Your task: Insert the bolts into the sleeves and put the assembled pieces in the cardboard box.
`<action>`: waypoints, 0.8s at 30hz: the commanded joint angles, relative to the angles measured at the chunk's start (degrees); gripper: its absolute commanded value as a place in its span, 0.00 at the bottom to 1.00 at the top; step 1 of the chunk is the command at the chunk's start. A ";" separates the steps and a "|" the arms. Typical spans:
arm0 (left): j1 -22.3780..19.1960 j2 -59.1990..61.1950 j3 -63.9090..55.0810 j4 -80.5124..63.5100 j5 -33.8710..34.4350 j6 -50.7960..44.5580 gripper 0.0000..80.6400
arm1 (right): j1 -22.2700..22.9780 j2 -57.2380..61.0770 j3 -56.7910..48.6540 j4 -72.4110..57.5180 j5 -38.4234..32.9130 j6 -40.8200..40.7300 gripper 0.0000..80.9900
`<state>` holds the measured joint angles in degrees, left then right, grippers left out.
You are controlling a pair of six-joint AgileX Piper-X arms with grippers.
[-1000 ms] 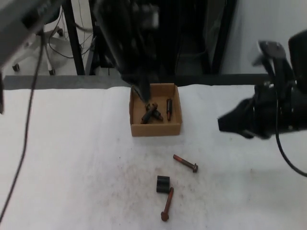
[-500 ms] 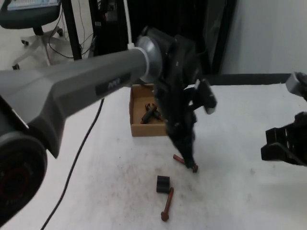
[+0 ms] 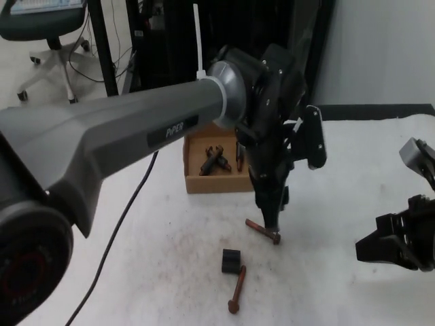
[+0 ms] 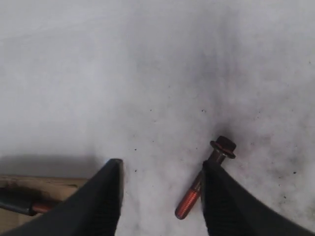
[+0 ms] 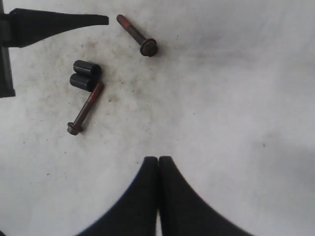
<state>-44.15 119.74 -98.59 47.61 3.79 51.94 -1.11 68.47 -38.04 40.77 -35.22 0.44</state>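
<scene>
White bench [image 3: 353, 197], bolt [image 4: 204, 179] lying just beside spread left pincer [image 4: 162, 166]

A lab or workshop: a white-covered worktop [image 3: 102, 204], dark equipment racks [image 3: 170, 41] behind, and a wheeled office chair [image 3: 41, 27].

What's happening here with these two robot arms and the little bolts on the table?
The left gripper hangs open over a loose bolt on the bench, close to the cardboard box, which already holds a few assembled pieces. Another bolt and two black sleeves lie nearby, not yet joined. The right gripper is shut and empty, off to the side.
</scene>
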 commanded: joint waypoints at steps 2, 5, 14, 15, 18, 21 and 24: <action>0.37 1.20 -0.18 3.57 0.16 1.01 0.54 | -0.21 -0.15 0.05 -0.70 -2.66 0.01 0.00; 0.52 2.60 -0.18 8.65 0.56 3.59 0.54 | -0.21 -0.15 0.05 -0.70 -3.00 0.01 0.00; 0.52 3.69 -0.18 6.61 1.94 6.58 0.54 | -0.21 -0.15 0.05 -0.70 -3.35 0.01 0.00; 0.52 3.91 -0.18 6.78 2.91 6.74 0.54 | -0.21 -0.15 0.05 -0.70 -3.35 0.01 0.00; 0.59 4.76 -0.18 7.12 3.19 7.02 0.54 | -0.21 -0.15 0.05 -0.70 -3.35 0.01 0.00; 0.59 5.62 -0.18 7.11 3.53 7.02 0.54 | -0.21 -0.15 0.05 -0.70 -3.35 0.01 0.00; 0.59 6.21 -0.28 7.11 3.58 7.02 0.54 | -0.21 -0.15 0.05 -0.70 -3.35 0.01 0.00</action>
<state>-43.66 126.00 -98.59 54.60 6.95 58.73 -1.11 68.47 -37.94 40.41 -37.51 0.44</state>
